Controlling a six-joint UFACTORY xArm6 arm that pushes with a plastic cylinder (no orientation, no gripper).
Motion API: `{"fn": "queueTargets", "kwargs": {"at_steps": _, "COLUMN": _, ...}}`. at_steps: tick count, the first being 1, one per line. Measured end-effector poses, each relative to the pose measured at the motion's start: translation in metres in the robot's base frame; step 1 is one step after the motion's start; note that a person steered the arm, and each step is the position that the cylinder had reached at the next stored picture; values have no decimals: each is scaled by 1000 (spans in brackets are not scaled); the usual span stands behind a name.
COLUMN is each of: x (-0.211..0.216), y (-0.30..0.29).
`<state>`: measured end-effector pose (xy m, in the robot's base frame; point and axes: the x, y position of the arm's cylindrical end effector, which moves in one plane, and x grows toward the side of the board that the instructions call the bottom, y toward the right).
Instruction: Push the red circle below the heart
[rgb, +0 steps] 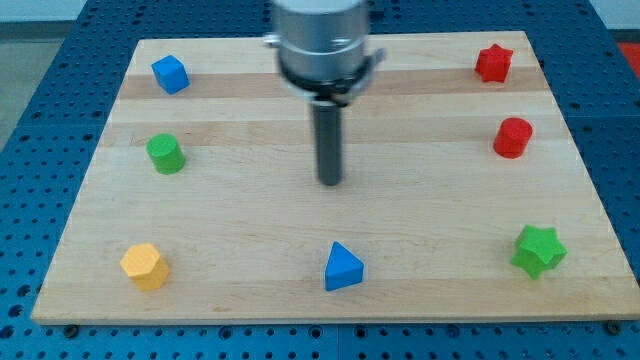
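Note:
The red circle (512, 137), a short red cylinder, stands near the view's right edge of the wooden board (250, 210), just below a red star (493, 63) at the top right. No heart-shaped block shows anywhere on the board. My tip (330, 182) rests near the board's middle, far to the left of the red circle and touching no block. The rod hangs from the arm's grey end at the view's top centre.
A blue cube (170, 74) sits at the top left and a green cylinder (165, 153) below it. A yellow hexagon (145, 266) is at the bottom left, a blue triangle (343, 267) at the bottom centre, a green star (538, 249) at the bottom right.

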<state>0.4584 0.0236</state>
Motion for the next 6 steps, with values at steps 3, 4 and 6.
{"fn": "queueTargets", "kwargs": {"at_steps": 3, "x": 12, "y": 141}}
{"fn": "queueTargets", "kwargs": {"at_steps": 4, "x": 26, "y": 188}}
{"fn": "queueTargets", "kwargs": {"at_steps": 6, "x": 28, "y": 241}}
